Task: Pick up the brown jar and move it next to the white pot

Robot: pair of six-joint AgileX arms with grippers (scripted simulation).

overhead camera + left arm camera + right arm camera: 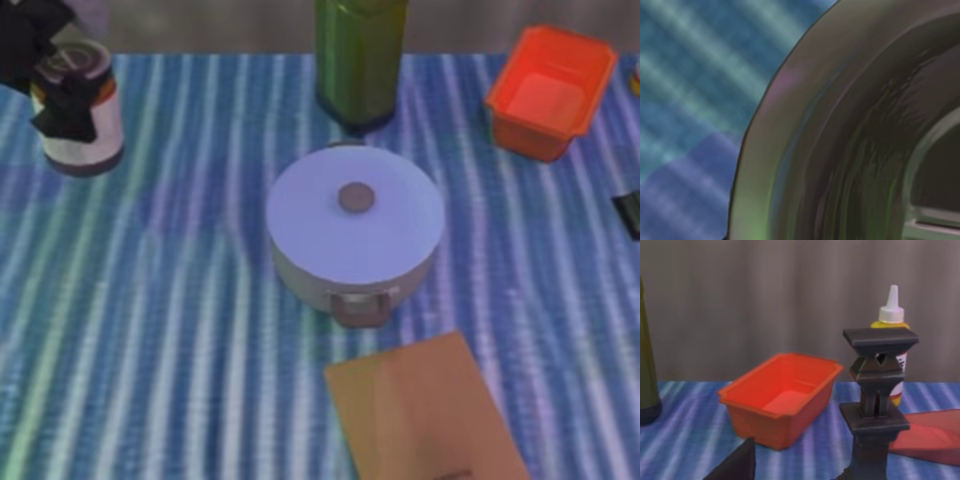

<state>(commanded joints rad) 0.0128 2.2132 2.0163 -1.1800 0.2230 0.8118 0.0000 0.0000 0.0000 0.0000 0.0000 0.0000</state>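
The brown jar (pixel 92 140), with a dark lid, a white label and a dark base, is at the table's far left back corner. My left gripper (pixel 62 92) is shut on it, with black fingers on either side of its upper part. In the left wrist view the jar's dark round lid (pixel 865 125) fills most of the picture and hides the fingers. The white pot (pixel 355 225), with a flat lid and a grey knob, stands mid-table, well to the right of the jar. My right gripper (pixel 795 472) is parked off the right side, open and holding nothing.
A tall green bottle (pixel 360 60) stands just behind the pot. An orange-red tub (pixel 550 90) is at the back right. A wooden board (pixel 425 410) lies in front of the pot. A black stand (pixel 875 390) and a yellow squeeze bottle (pixel 892 315) are near the right edge.
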